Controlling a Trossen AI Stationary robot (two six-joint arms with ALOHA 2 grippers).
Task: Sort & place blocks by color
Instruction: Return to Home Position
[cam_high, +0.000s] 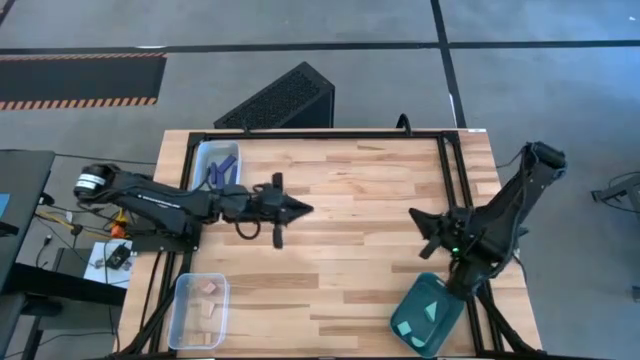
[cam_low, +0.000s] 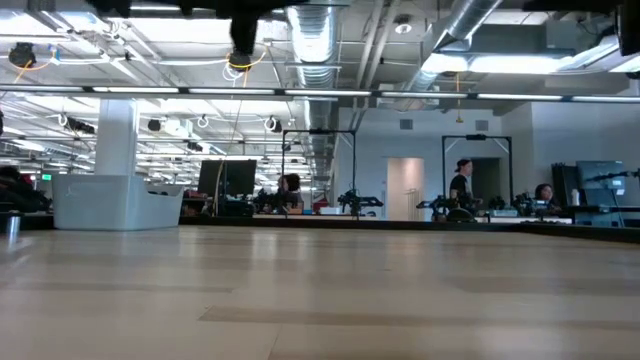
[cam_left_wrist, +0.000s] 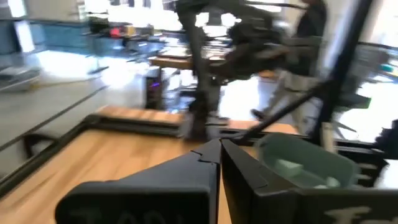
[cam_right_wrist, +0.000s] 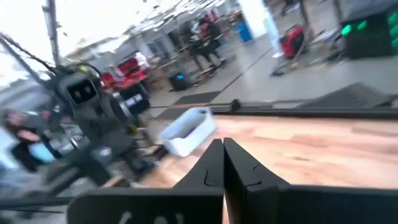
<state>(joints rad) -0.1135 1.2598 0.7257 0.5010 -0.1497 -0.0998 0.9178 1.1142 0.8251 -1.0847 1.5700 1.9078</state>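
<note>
your dark blue oblong blocks (cam_high: 222, 170) lie binned at ten o'clock, so left gripper (cam_high: 303, 209) and right gripper (cam_high: 418, 218) hover empty, jaws together.

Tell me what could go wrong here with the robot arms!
The left arm lies close beside the clear bin holding the blue blocks; folding back, it might nudge that bin. The right arm stands by the teal tray near the table's corner; a bump could shove the tray off. The left tool and right tool are shut, seemingly empty, so drops seem unlikely.
</note>
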